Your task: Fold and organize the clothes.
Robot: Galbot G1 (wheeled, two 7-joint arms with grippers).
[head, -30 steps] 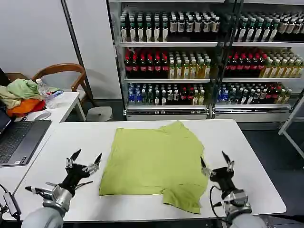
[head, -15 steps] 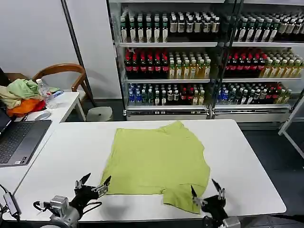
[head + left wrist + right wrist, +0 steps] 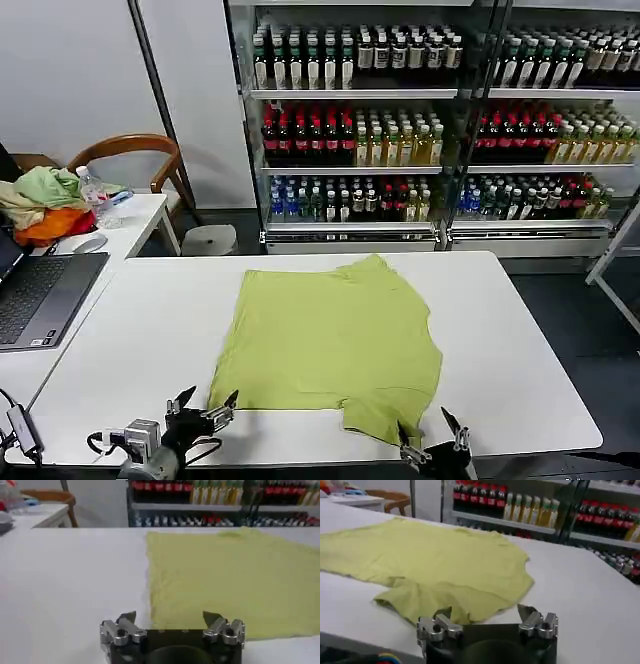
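While the white tabletop [image 3: 130, 320] carries the lime-green T-shirt [image 3: 330, 340] spread flat across its middle, both pincers sit low at the near edge, off the cloth. The shirt lies partly folded, with smooth fabric, a straight left edge, and a sleeve flap bunched at its near right corner, hem side to the left and neck at the right.

The likely trouble is at that near right corner: the doubled, rumpled flap could be pinched as several layers or only the top one, dragging the shirt askew. A low approach could also push the near edge into wrinkles instead of getting under it.

The left pincer [image 3: 203, 410] waits open just near of the shirt's near left corner. The right pincer [image 3: 432, 446] is open too, just near of the bunched flap.
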